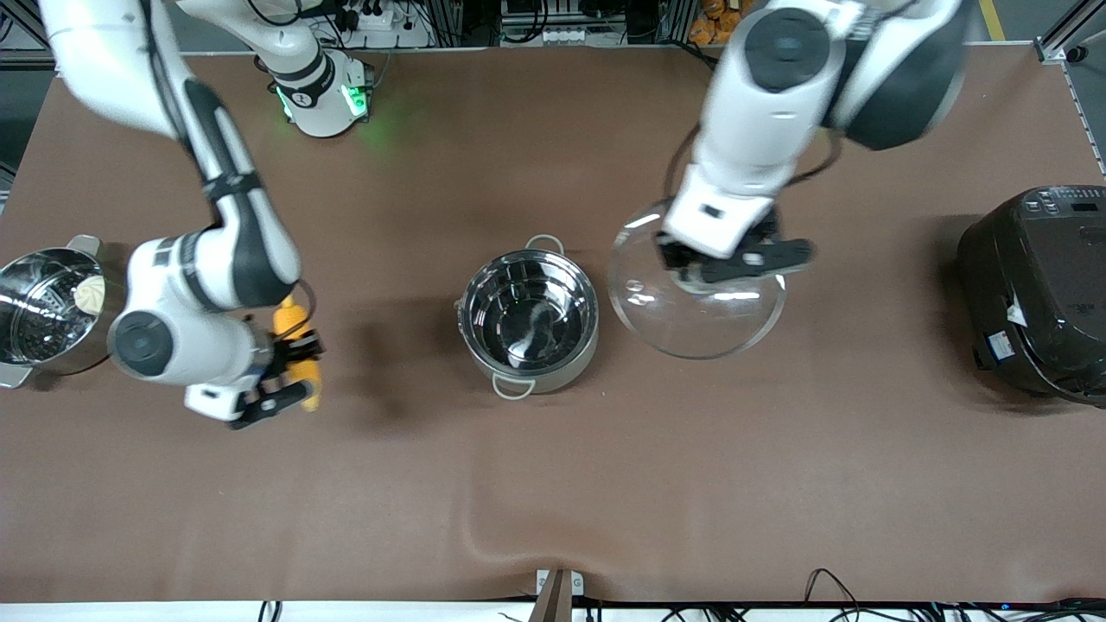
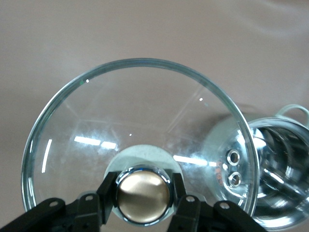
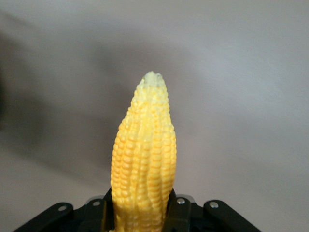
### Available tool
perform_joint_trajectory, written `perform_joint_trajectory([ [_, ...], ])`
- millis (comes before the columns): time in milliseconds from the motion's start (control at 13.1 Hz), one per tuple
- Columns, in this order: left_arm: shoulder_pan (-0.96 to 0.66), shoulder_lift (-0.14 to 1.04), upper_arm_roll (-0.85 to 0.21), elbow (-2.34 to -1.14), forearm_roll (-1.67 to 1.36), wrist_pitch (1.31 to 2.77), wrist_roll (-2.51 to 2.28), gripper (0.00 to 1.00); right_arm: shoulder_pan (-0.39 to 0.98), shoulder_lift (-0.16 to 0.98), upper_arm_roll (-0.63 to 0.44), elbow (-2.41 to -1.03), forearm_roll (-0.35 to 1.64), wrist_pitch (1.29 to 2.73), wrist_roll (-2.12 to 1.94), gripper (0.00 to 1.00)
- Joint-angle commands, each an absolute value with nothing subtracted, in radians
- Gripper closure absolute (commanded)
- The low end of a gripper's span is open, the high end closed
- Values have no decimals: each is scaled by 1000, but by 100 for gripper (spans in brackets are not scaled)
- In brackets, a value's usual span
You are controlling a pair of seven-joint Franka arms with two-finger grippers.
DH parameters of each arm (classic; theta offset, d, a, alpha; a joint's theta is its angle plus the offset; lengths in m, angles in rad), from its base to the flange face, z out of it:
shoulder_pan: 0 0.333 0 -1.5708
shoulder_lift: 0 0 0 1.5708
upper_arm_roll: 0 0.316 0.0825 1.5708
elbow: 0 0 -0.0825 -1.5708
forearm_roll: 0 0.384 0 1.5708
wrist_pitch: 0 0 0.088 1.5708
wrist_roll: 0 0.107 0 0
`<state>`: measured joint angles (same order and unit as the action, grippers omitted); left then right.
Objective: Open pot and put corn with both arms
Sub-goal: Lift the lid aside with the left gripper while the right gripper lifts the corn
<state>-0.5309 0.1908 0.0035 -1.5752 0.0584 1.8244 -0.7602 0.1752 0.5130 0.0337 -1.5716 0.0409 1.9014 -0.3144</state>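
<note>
Right gripper [image 1: 289, 367]: closed on the corn, fingers pinching the cob near its thick end; up in the air over bare counter at about 9 o'clock of the pot, toward the right arm's end.
Corn [image 1: 298, 345]: yellow-orange cob held in the right gripper, clear of the cloth; in the right wrist view the cob [image 3: 144, 164] stands out from between the black fingers [image 3: 176, 212] with its pale tapered tip pointing away from the gripper.
Pot [image 1: 529, 318]: near the middle of the counter, open, shiny inside, nothing visible in it; one loop handle at 6 o'clock of its rim, the other at 12 o'clock. A part of it also shows in the left wrist view [image 2: 282, 179], past the lid's edge.
Lid [image 1: 696, 289]: clear glass, off the pot, held up at about 3 o'clock of the pot, over the counter just beside it; its shadow lies on the cloth below.
Left gripper [image 1: 713, 263]: closed on the lid's knob; the left wrist view shows the copper-coloured knob [image 2: 143, 194] clamped between the two black fingers [image 2: 108, 193], the glass dome [image 2: 140, 130] spreading out below.
Steamer pot [image 1: 39, 313]: steel, perforated insert with a white bun, at the right arm's end.
Rice cooker [image 1: 1041, 294]: big, black, at the left arm's end.
Counter [image 1: 553, 484]: brown cloth cover.
</note>
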Motion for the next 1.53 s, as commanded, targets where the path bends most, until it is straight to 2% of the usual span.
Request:
perform_joint_trajectory([
  [0,-416,9,-11,-1877,58,1950,-666,100,294,485,31,-1578,55,1887,-260,100],
  [153,-333,-21,-12,-2007,58,2049,-602,100,366,482,43,-1565,57,1864,-119,100],
  [459,-226,-11,-12,-2208,58,2262,-497,100,552,509,40,-1540,37,1873,130,100],
  [764,-160,31,-12,-2379,58,2494,-453,100,575,575,41,-1410,41,1890,83,100],
  [841,-156,44,-11,-2408,58,2552,-453,100,580,610,41,-1379,43,1913,57,100],
  [1070,-137,107,-12,-2447,58,2672,-451,100,616,719,41,-1358,46,2126,49,100],
  [1452,-126,164,-14,-2467,58,2766,-440,100,626,719,41,-1356,52,2123,55,100],
])
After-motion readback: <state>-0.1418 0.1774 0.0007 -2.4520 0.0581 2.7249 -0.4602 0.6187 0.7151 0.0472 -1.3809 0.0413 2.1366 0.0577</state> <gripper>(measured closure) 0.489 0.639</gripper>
